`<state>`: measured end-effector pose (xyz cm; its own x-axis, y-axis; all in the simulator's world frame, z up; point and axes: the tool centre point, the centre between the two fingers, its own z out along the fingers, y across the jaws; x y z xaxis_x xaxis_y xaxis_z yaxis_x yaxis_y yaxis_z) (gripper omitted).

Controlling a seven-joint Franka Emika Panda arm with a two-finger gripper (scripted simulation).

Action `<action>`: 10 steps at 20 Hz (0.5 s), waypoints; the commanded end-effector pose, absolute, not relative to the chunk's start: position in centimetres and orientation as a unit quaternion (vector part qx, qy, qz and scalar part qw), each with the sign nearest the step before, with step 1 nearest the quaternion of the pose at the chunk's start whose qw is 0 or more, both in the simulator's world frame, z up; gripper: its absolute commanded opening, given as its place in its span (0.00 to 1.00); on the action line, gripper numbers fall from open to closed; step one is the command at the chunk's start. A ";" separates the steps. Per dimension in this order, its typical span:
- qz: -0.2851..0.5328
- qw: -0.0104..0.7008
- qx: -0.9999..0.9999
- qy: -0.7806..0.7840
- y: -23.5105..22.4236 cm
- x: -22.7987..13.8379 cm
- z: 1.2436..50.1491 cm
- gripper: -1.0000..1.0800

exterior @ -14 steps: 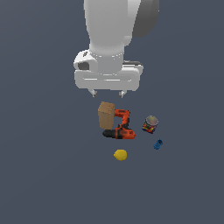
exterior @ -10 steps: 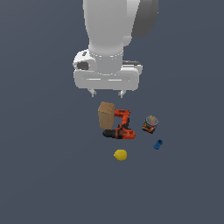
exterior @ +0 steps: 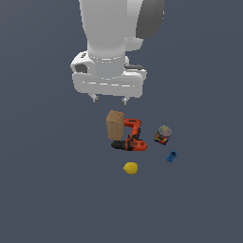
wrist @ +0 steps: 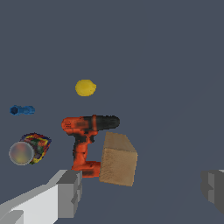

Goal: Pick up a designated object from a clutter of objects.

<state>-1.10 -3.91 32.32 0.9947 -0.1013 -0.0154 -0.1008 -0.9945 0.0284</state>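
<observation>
Nothing apparently moved; plain grey floor (exterior: 42,190).

No legible text, brand or number appears anywhere; the can's (exterior: 163,135) multicoloured wrap is too blurred to read, and the block (exterior: 115,125) and drill (exterior: 130,137) show no readable markings

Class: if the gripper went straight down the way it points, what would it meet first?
Probably the wooden block, which lies between the open fingers of the gripper; depth is uncertain, so it might touch the drill beside it.
</observation>
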 end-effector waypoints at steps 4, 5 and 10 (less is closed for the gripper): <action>-0.009 0.017 0.999 -0.033 -2.9 -0.3 31.5 0.96; -0.009 0.017 0.999 -0.027 -2.6 0.0 31.2 0.96; -0.008 0.022 1.000 0.013 -0.2 1.7 29.2 0.96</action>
